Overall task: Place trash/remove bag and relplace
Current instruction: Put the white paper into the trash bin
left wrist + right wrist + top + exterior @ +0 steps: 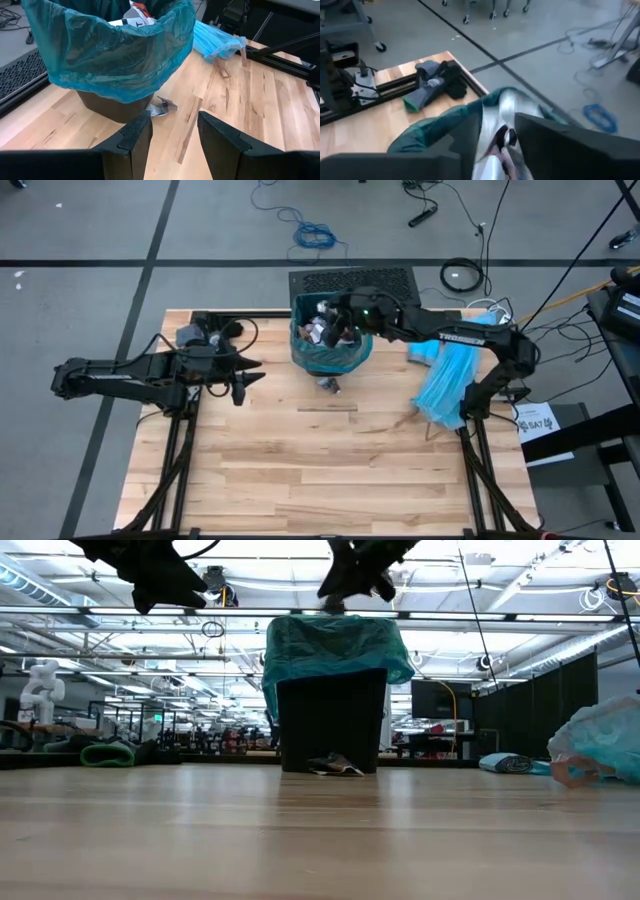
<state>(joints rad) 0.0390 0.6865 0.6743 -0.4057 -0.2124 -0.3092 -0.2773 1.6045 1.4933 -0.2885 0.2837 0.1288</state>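
The black bin (330, 720) stands at the table's far middle, lined with the teal bag (345, 358), whose rim is folded over the outside (115, 55). Trash scraps (318, 320) fill it. My right gripper (338, 330) hovers over the bin's mouth, fingers apart, with a silvery scrap (499, 134) showing between them. One crumpled scrap (164, 106) lies on the table at the bin's near foot. My left gripper (175, 135) waits open at the table's left, raised, pointing toward the bin. My right gripper has a silvery scrap (492, 125) in the gap between its fingers, above the bag's rim. I cannot tell whether the fingers touch it.
A pale blue plastic bag (445, 385) lies on the table's right side beside the right arm's base. A dark bundle with a green end (432, 85) sits at the far left corner. A black grate (350, 280) lies behind the bin. Bare wood stretches along the near half.
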